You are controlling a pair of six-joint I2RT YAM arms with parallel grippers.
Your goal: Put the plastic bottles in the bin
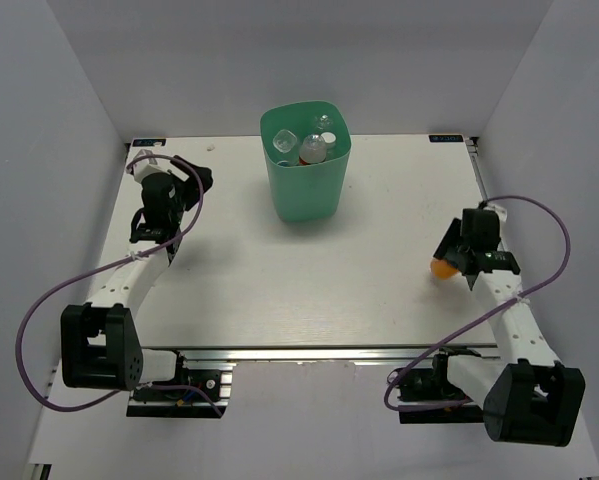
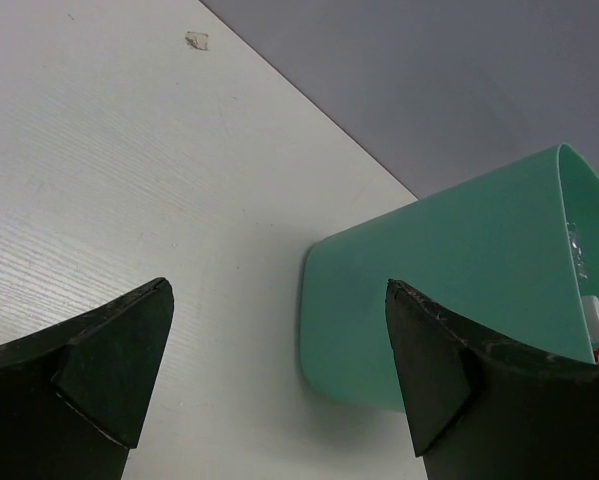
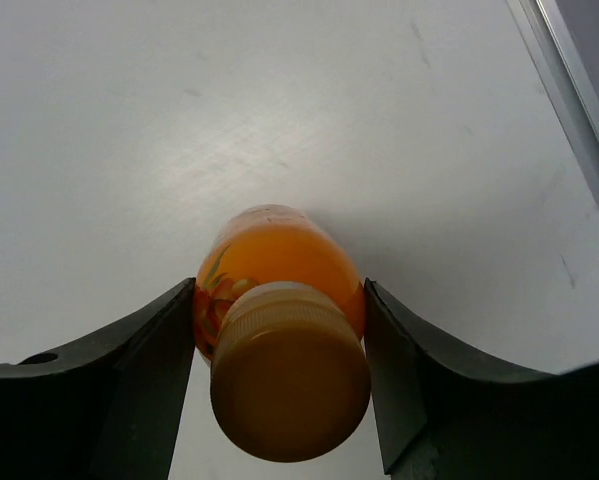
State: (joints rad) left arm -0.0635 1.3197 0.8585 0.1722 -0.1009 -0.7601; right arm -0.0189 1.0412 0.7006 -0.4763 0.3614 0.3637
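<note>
Near the table's [image 1: 279, 290] right side, the right gripper [image 3: 279, 295] seemingly pinches the orange bottle [image 3: 277, 245]; left gripper [image 2: 277, 290] spread.

1 mint-green bin [image 1: 304, 195], 3 bottles [image 1: 312, 150] visible inside it, and 1 orange bottle [image 3: 279, 270] outside it.

Worktop [image 1: 379, 270] is showing white matt laminate with faint wood-like grain. Bin [image 1: 304, 185] is looking like smooth mint-green plastic, low sheen. Orange bottle [image 3: 279, 250] is showing glossy translucent plastic; its cap [image 3: 289, 385] is looking duller, faintly ribbed. Jaws of left gripper [image 2: 279, 285] and right gripper [image 3: 277, 290] are reading as matt black plastic, edges slightly rough.
</note>
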